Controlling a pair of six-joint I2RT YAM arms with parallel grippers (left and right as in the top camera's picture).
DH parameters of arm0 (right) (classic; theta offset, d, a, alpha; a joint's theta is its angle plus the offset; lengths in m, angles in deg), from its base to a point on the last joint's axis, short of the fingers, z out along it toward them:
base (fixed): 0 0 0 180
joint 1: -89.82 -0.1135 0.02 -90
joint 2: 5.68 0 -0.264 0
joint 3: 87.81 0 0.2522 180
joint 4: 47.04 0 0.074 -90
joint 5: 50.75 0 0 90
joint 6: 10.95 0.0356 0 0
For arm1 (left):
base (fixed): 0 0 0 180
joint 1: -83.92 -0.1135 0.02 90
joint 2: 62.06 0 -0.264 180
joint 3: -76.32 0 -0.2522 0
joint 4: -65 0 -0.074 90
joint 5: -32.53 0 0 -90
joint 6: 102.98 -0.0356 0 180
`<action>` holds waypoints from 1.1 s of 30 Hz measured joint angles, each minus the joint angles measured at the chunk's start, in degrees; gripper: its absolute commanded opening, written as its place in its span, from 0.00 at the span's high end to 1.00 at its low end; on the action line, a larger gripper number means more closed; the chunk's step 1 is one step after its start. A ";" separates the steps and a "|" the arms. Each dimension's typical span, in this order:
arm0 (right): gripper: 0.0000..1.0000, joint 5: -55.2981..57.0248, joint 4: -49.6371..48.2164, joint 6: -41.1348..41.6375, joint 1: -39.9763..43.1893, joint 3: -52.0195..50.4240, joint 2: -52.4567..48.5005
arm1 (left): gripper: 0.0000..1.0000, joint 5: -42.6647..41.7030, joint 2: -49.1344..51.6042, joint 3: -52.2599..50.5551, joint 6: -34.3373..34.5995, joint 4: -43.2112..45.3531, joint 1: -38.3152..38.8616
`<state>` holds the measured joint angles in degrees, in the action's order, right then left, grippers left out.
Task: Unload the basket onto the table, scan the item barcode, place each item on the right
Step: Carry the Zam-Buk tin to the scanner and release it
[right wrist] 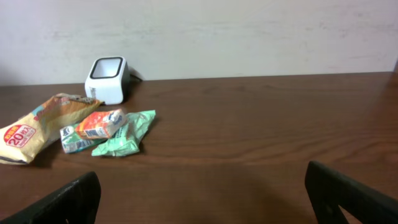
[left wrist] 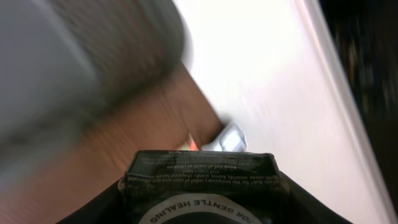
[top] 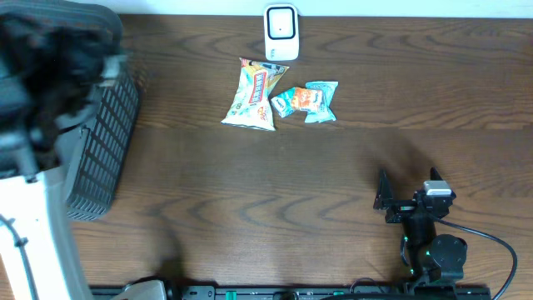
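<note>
In the left wrist view my left gripper [left wrist: 199, 208] is shut on a dark green box [left wrist: 199, 177] with small white print and a grey ring label. Its black jaws press both sides of the box. Past the box, the white barcode scanner [left wrist: 231, 138] shows small and blurred. From overhead, the left arm [top: 50, 58] is a dark blur at the top left, above the basket. The scanner [top: 281, 32] stands at the table's far edge, also in the right wrist view [right wrist: 107, 79]. My right gripper [top: 384, 197] rests open and holds nothing near the front right, its fingers [right wrist: 348, 193] wide apart.
A yellow snack bag [top: 254, 93], an orange-and-teal packet [top: 297, 100] and a mint-green packet [top: 322, 102] lie just in front of the scanner. A dark slatted basket [top: 104, 142] stands at the left edge. A black cable [top: 491, 242] loops beside the right arm's base.
</note>
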<state>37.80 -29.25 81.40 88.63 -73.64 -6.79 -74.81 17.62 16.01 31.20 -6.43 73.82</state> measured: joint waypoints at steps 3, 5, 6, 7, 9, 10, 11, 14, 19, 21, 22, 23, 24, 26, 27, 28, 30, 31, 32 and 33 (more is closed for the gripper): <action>0.01 0.00 0.00 0.00 0.00 0.00 0.00 | 0.52 1.16 3.52 0.00 -0.90 0.00 9.86; 0.01 0.00 0.00 0.02 0.00 0.00 0.00 | 0.51 2.23 6.19 0.00 -1.16 0.04 15.13; 0.01 0.00 0.00 0.00 0.00 0.00 0.00 | 0.51 3.28 7.78 0.00 -1.20 0.07 17.62; 0.01 0.00 0.00 0.00 0.00 0.00 0.00 | 0.52 4.39 9.73 -0.02 -1.22 0.13 20.41; 0.01 -0.02 0.00 0.00 0.00 0.00 0.00 | 0.52 6.67 13.68 -0.02 -1.44 0.55 25.05; 0.01 0.00 0.00 0.00 0.00 0.00 0.00 | 0.51 7.65 15.58 -0.02 -1.68 1.01 26.88; 0.01 0.00 0.00 0.00 0.00 0.00 0.00 | 0.51 8.68 17.79 -0.02 -2.08 1.57 28.92; 0.01 0.00 0.00 0.00 0.00 0.00 0.00 | 0.51 10.45 23.58 -0.04 -2.45 2.82 33.16; 0.01 0.00 0.00 0.00 0.00 0.00 0.00 | 0.50 11.80 34.23 -0.07 -2.67 5.88 38.66; 0.01 0.00 0.00 0.00 0.00 0.00 0.00 | 0.41 11.98 36.98 -0.11 -2.69 6.80 40.04; 0.01 0.00 0.00 0.00 0.00 0.00 0.00 | 0.41 12.00 38.12 -0.11 -2.69 7.23 40.61; 0.01 0.00 0.00 0.02 0.00 0.00 0.00 | 0.41 12.13 38.99 -0.11 -2.69 7.43 41.13; 0.01 0.00 0.00 0.00 0.00 0.00 0.00 | 0.40 12.15 39.65 -0.11 -2.69 7.58 41.57; 0.01 -0.02 0.00 0.00 0.00 0.00 0.00 | 0.31 12.17 40.52 -0.11 -2.69 7.82 42.38; 0.01 0.00 0.00 0.00 0.00 0.00 0.00 | 0.24 12.17 40.70 -0.11 -2.73 7.87 42.69; 0.01 0.00 0.00 0.00 0.00 0.00 0.00 | 0.19 12.20 40.76 -0.11 -2.97 7.91 42.95; 0.01 0.00 0.00 0.00 0.00 0.00 0.00 | 0.10 12.20 40.76 -0.11 -3.19 8.15 43.12; 0.01 0.00 0.00 0.00 0.00 0.00 0.00 | 0.08 12.20 40.76 -0.11 -3.43 8.20 43.12; 0.01 0.00 0.02 0.00 0.00 0.00 0.00 | 0.07 12.22 40.76 -0.11 -3.67 8.17 43.10; 0.01 0.00 0.00 0.00 0.00 0.00 0.00 | 0.06 12.20 40.76 -0.11 -3.80 8.17 42.99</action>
<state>37.80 -29.25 81.40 88.63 -73.64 -6.79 -62.62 58.39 15.90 27.40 1.74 116.81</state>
